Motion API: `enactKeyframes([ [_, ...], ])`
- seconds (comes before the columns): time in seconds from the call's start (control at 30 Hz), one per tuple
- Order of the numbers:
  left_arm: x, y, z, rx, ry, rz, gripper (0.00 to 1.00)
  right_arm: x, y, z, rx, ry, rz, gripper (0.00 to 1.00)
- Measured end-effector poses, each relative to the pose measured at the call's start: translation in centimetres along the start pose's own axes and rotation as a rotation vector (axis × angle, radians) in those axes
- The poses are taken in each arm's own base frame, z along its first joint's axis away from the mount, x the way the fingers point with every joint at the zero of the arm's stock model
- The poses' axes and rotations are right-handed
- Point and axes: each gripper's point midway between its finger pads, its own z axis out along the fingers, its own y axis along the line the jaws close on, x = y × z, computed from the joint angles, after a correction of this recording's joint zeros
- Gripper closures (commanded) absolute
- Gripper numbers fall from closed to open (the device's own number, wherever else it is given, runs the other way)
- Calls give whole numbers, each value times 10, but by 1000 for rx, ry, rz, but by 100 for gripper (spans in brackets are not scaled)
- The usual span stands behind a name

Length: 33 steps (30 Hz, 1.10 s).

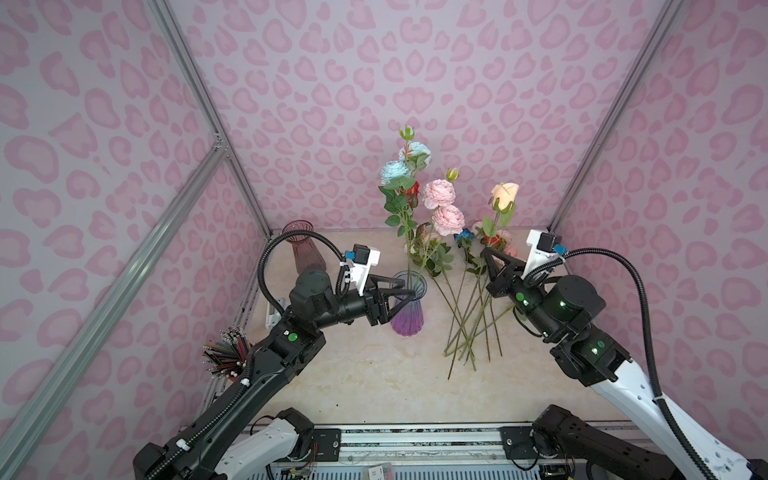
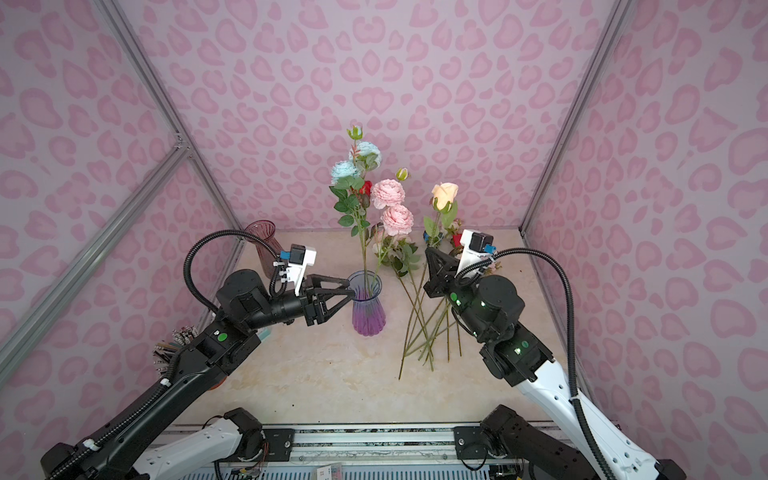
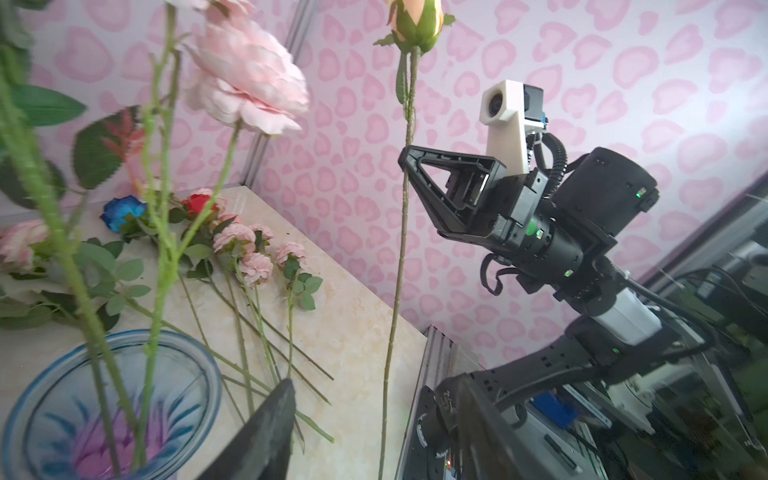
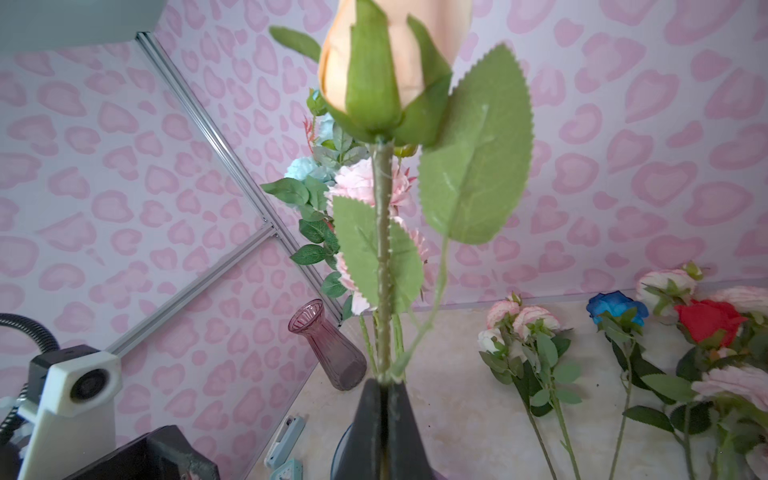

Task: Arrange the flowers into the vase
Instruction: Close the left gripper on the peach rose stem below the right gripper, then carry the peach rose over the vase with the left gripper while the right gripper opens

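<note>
A peach rose is held upright, its stem clamped in the right hand. The left hand, jaws apart, is seen at the purple vase rim, where several flowers stand; more are scattered on the tabletop.

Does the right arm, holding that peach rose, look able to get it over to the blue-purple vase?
Probably yes: only loose flowers lying flat separate the right gripper from the vase. But the left gripper sits open at its rim, beside stems already inside, so room looks tight.
</note>
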Motion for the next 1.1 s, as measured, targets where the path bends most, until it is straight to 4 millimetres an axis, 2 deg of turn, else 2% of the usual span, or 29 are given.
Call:
enactKeyframes([
  [0.13, 22, -26, 20, 45, 42, 70, 30, 0, 8, -25, -34, -51, 3, 100],
  [0.23, 38, -34, 44, 32, 79, 113, 29, -2, 14, -35, -67, -80, 13, 100],
  [0.47, 29, -56, 97, 49, 80, 182, 39, -1, 20, -45, -116, -108, 50, 100],
  [0.57, 30, -61, 114, 58, 93, 191, 42, -9, 22, -52, -129, -131, 66, 100],
  [0.7, 40, -59, 127, 48, 117, 185, 48, -19, 25, -60, -151, -160, 83, 100],
  [0.8, 36, -60, 136, 46, 116, 181, 60, -15, 26, -61, -165, -146, 87, 100],
  [0.87, 32, -62, 139, 56, 110, 173, 82, -13, 28, -62, -180, -138, 90, 100],
  [0.93, 33, -65, 141, 74, 119, 165, 96, -12, 28, -62, -186, -134, 89, 100],
  [1.03, 36, -67, 142, 79, 130, 157, 96, -9, 27, -62, -180, -121, 84, 97],
  [1.1, 37, -65, 141, 76, 132, 155, 96, -8, 27, -61, -179, -119, 83, 79],
])
